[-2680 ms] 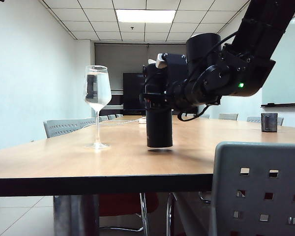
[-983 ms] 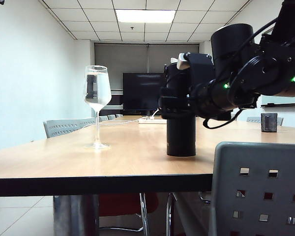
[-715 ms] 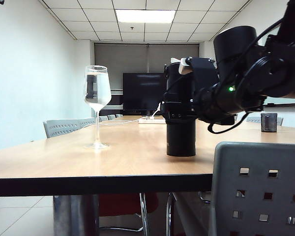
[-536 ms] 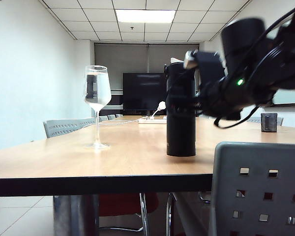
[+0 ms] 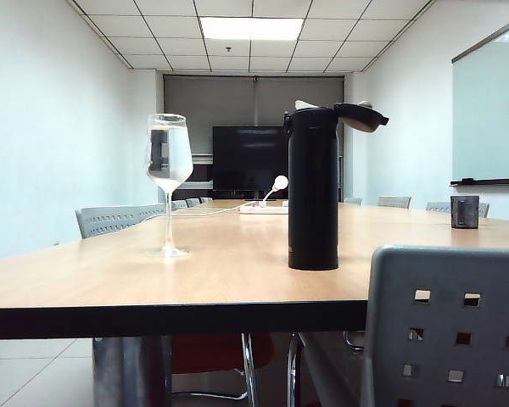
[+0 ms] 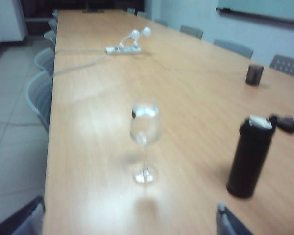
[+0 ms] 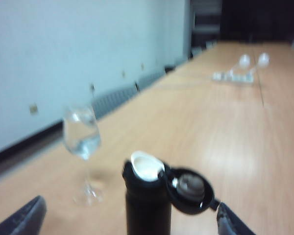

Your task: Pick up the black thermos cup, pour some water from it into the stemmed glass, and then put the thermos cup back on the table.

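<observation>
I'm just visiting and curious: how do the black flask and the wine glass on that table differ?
The black thermos cup is opaque, matte and straight-sided; the stemmed glass is clear, with a bowl on a thin stem. The thermos cup stands about as tall. Its hinged lid hangs open, while the glass has no lid and shows water in its bowl. Both stand upright on the table, apart, with nothing gripping them.

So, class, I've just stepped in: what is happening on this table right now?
Nothing is being held. The black thermos cup stands upright on the table, lid flipped open, and the stemmed glass beside it holds water. Both arms are out of the exterior view; the left gripper and right gripper hang open above the table, apart from both.
</observation>
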You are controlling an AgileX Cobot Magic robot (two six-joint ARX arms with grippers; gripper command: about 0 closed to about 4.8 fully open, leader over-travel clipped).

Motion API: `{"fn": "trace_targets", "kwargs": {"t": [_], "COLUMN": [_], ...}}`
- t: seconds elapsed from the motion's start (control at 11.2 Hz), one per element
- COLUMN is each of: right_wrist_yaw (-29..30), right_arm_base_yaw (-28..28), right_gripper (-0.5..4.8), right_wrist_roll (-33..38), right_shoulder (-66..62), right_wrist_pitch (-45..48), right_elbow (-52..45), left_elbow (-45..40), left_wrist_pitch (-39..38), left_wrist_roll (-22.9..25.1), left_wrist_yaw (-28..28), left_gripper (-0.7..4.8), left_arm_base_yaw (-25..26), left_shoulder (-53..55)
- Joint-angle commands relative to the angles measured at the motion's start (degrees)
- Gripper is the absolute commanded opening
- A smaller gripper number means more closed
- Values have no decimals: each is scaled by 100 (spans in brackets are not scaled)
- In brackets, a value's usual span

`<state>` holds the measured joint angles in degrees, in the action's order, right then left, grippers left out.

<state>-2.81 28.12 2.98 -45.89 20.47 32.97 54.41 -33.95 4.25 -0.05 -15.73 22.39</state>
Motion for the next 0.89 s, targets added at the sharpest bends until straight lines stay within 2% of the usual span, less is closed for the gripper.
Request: {"fn": "trace_targets", "kwargs": {"t": [0.09,0.18,0.27,0.45,0.54,0.63,0.71,0.8,0.89], "right_wrist_yaw": [-2,-2,-15,-15,7,402,448,450,448], "right_arm_base_yaw": [-11,-9,-11,0,-37,-11,-11,-11,-9], "right_gripper": [479,479,479,479,479,479,479,479,479], "right_wrist_roll": [-9,-2,-2,0,7,7,11,546,658], "right_shoulder": [2013,2780,3847,4542,4470,4404,4411,4457,4465], "right_wrist_pitch": [-2251,-3040,-3965,-4631,-5209,-5254,-5233,-4868,-4739], "right_elbow": [11,11,9,20,190,42,-66,-787,-970], "left_elbow": [-2,-2,-4,-4,-4,-55,-125,-719,-905], "left_wrist_pitch": [-828,-1032,-1300,-1596,-1838,-2194,-2203,-1917,-1777], "left_wrist_roll": [-55,-136,-382,-435,-555,-782,-796,-1067,-1209], "left_wrist_yaw": [313,422,881,1279,1366,1429,1445,1613,1707], "left_gripper": [479,479,479,479,479,479,479,479,479], "left_arm_base_yaw": [0,0,-2,0,0,0,0,0,0], "left_shoulder": [-874,-1147,-1475,-1727,-1768,-1869,-1878,-1891,-1891]}}
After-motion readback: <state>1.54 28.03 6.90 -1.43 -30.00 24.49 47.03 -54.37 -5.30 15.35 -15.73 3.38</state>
